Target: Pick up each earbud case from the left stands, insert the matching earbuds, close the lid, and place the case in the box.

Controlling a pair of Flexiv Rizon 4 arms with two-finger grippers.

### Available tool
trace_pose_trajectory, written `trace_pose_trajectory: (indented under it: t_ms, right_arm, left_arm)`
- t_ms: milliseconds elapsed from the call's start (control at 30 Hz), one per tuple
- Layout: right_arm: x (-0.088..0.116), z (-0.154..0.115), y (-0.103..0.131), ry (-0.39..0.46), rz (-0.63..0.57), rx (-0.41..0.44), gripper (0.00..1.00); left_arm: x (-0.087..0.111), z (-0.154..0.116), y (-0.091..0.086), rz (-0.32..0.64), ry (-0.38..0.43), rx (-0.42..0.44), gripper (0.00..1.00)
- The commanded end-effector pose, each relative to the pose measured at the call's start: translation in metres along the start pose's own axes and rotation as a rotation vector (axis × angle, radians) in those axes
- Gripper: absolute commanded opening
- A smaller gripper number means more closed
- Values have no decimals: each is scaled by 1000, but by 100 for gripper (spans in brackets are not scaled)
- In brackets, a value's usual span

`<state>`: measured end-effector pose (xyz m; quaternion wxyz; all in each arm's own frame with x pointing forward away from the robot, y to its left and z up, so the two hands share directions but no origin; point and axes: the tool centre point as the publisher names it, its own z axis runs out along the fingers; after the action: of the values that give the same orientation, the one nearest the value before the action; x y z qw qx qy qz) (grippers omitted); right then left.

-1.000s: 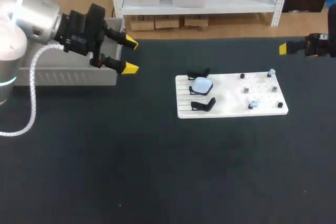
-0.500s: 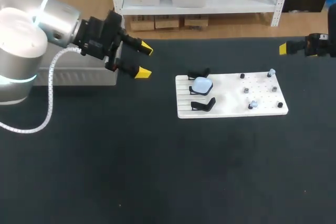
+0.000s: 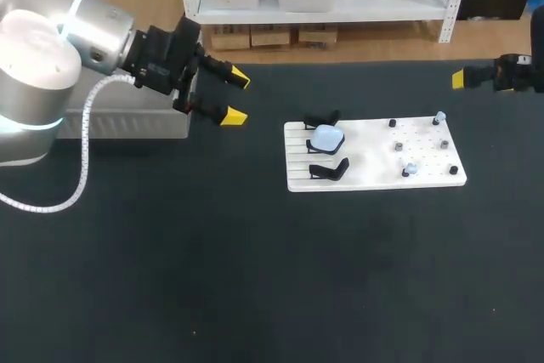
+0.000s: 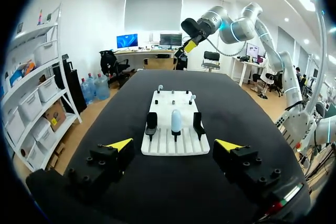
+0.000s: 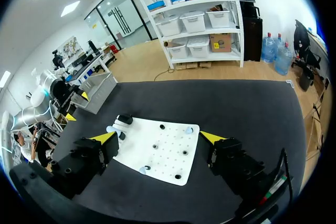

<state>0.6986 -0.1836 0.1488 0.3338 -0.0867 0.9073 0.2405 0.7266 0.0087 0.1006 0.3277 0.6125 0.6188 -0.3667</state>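
Observation:
A white board (image 3: 374, 159) lies right of the table's middle. Its left end carries three black stands; a pale blue earbud case (image 3: 326, 137) sits on the middle one, and the outer stands (image 3: 330, 169) are bare. Two pale earbuds (image 3: 410, 168) rest on pegs at the board's right end. My left gripper (image 3: 235, 98) hovers open and empty, left of the board. In the left wrist view the case (image 4: 176, 120) stands ahead of the open gripper (image 4: 175, 144). My right gripper (image 3: 460, 79) hangs open and empty beyond the board's far right corner, and looks down on the board (image 5: 157, 153).
A grey box (image 3: 127, 121) sits at the table's left, behind my left arm. Several dark pegs (image 3: 398, 147) stick up from the board's right half. Bare black tabletop (image 3: 272, 278) spreads in front of the board.
My left arm has swung right, away from the grey box and nearer the board, still open. The right arm and the things on the board have not moved.

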Motion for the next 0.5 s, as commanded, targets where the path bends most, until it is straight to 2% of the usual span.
trace_pose_trajectory:
  t_ms: [33, 500]
  right_arm:
    - [0, 0, 0, 0, 0, 1, 100]
    - [0, 0, 0, 0, 0, 1, 100]
  left_arm:
    - [7, 10, -3, -11, -19, -1, 100]
    - [4, 68, -6, 10, -60, 43, 100]
